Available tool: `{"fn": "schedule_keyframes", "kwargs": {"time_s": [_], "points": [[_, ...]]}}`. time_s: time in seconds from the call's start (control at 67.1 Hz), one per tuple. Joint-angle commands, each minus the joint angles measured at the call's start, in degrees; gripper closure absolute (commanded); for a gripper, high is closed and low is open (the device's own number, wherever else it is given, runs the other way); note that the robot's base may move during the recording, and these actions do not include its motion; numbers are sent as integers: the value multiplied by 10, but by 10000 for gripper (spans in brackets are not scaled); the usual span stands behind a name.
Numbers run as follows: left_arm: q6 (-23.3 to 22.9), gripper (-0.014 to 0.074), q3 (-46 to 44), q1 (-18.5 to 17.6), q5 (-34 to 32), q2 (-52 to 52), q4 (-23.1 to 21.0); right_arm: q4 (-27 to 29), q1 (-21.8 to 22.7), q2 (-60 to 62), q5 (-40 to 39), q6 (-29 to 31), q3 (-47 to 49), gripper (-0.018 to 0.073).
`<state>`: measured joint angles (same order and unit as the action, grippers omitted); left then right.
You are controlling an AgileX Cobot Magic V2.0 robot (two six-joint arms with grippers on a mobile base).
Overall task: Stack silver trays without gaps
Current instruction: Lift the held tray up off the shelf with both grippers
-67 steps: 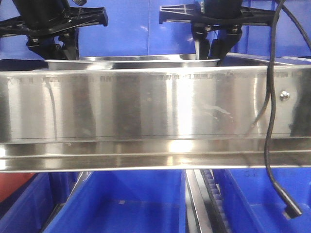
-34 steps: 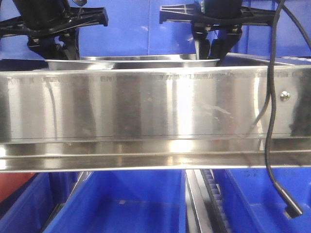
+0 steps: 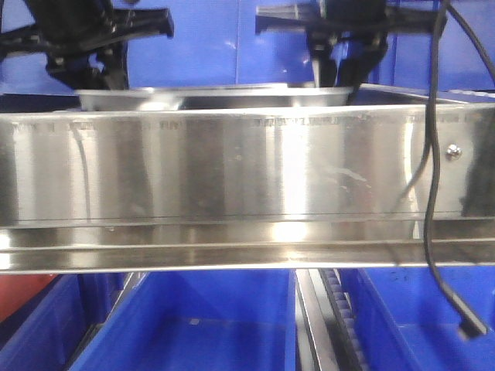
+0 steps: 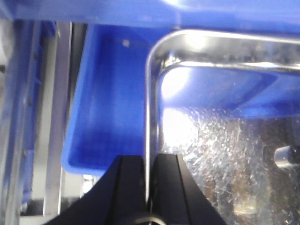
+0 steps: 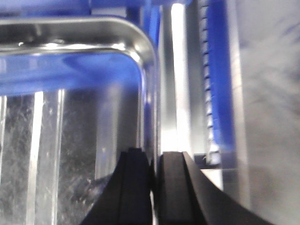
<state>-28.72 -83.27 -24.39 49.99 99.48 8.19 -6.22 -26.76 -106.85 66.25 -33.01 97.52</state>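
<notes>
Foremost, a broad steel shelf rail (image 3: 232, 170) is stretched across the whole front view, and a screw (image 3: 454, 152) is seen near its right end. The lower part of the silver tray (image 3: 209, 97) is hidden behind this rail; only its rim and a strip of wall are shown above the rail's top edge. A black cable (image 3: 431, 193) is hung down in front of the rail at the right. Blue bins (image 3: 193, 325) are seen under the rail, with a toothed strip (image 3: 340, 325) between two of them.

The tray is held level, and its long axis is laid left to right, parallel with the rail. Its short ends are turned toward the two arms. The left gripper (image 3: 108, 73) is set at the left end and the right gripper (image 3: 336, 73) at the right end.

From the left wrist, the tray (image 4: 225, 140) is seen over a blue bin (image 4: 108, 108), and its thin rim is pinched between the closed-in fingers of the left gripper (image 4: 146, 161). From the right wrist, the rim of the tray (image 5: 70, 140) is likewise nipped by the right gripper (image 5: 152, 157), with the toothed strip (image 5: 206, 93) just beside. Whether a second tray lies beneath cannot be told.
</notes>
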Motion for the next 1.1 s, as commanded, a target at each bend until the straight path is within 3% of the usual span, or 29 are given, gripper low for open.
{"fn": "schedule_keyframes", "kwargs": {"time_s": [0.0, 0.179, 0.343, 0.521, 0.641, 0.834, 0.998, 1.088], "points": [[-5, 612, -19, -3, 3, -27, 1, -51, -14, 28, -2, -13, 24, 580], [-42, 612, -20, -16, 8, -93, 6, -61, -45, 81, -8, -14, 31, 580], [-81, 612, -20, -63, 34, -154, 57, -119, -79, 123, 5, -66, 31, 580], [-193, 612, -20, -159, 65, -223, 188, -174, -130, 181, 25, -95, 14, 580], [-258, 612, -9, -224, 89, -259, 267, -243, -176, 229, 35, -146, -32, 580], [-353, 612, 54, -315, 103, -315, 349, -321, -258, 299, 37, -228, -111, 580], [-441, 612, 115, -401, 170, -344, 431, -362, -327, 342, 37, -305, -187, 580], [-465, 612, 133, -457, 199, -347, 468, -371, -352, 356, 37, -326, -215, 580]]}}
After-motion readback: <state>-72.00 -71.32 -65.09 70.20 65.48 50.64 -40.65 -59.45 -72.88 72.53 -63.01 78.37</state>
